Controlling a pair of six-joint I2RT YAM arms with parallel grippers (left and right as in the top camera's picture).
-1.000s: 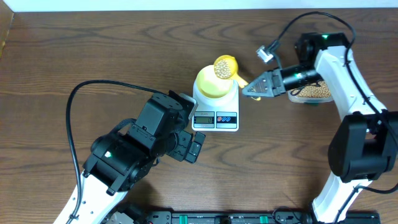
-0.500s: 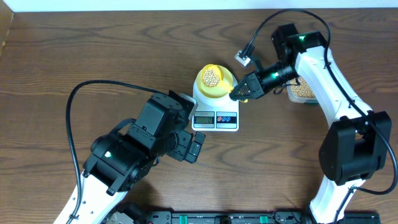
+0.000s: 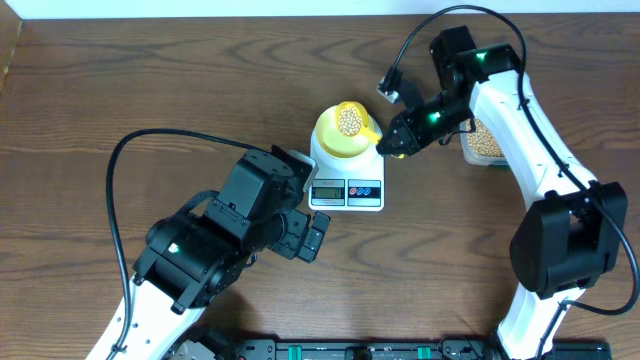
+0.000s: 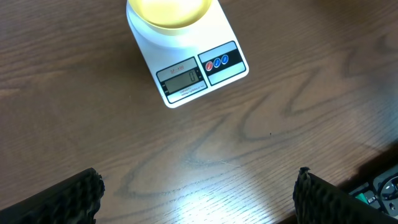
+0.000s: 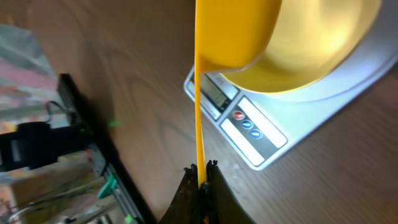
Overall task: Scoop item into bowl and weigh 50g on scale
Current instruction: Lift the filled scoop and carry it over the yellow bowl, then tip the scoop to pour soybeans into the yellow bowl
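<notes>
The white scale (image 3: pixel 347 180) stands mid-table with the pale yellow bowl (image 3: pixel 336 140) on it. My right gripper (image 3: pixel 392 147) is shut on the handle of a yellow measuring spoon (image 3: pixel 350 121) filled with beige beans (image 3: pixel 349 120), held over the bowl. In the right wrist view the spoon (image 5: pixel 231 31) is tilted on edge above the bowl (image 5: pixel 317 43) and the scale (image 5: pixel 261 134), with the gripper (image 5: pixel 203 168) clamped on its handle. In the left wrist view the scale (image 4: pixel 189 74) and bowl (image 4: pixel 168 12) lie ahead of my open, empty left gripper (image 4: pixel 199 190).
A clear plastic tub of beans (image 3: pixel 482 142) sits right of the scale, partly hidden by my right arm. My left arm (image 3: pixel 215 245) fills the lower left. A dark rail (image 3: pixel 360 350) runs along the table's front edge.
My right gripper has lowered the loaded spoon slightly over the bowl, and its wrist has rotated. The left arm has not moved.
</notes>
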